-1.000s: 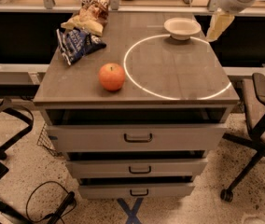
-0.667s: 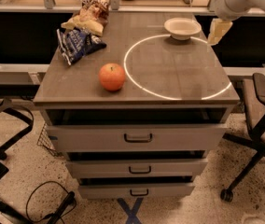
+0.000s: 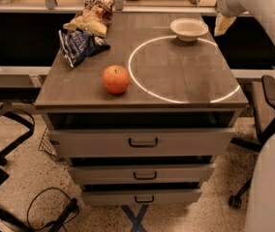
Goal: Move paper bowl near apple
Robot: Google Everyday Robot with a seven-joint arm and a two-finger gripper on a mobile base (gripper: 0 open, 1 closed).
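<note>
The off-white paper bowl (image 3: 189, 29) sits upright at the far right of the cabinet top (image 3: 176, 76), on the far edge of a white circle marked there. The orange-red apple (image 3: 115, 79) stands near the front left of the top, well apart from the bowl. My gripper (image 3: 223, 24) hangs from the white arm (image 3: 263, 8) at the far right, just right of the bowl and a little above the top's edge. It holds nothing that I can see.
A blue snack bag (image 3: 82, 45) and a tan snack bag (image 3: 93, 14) lie at the far left of the top. Three drawers (image 3: 143, 142) are below. An office chair (image 3: 273, 105) stands to the right, with a white part of the robot (image 3: 273, 182) in front of it.
The gripper has stayed beside the bowl, shifting only slightly. More of the white arm now shows at the upper right, and a white robot part has come into view at the lower right.
</note>
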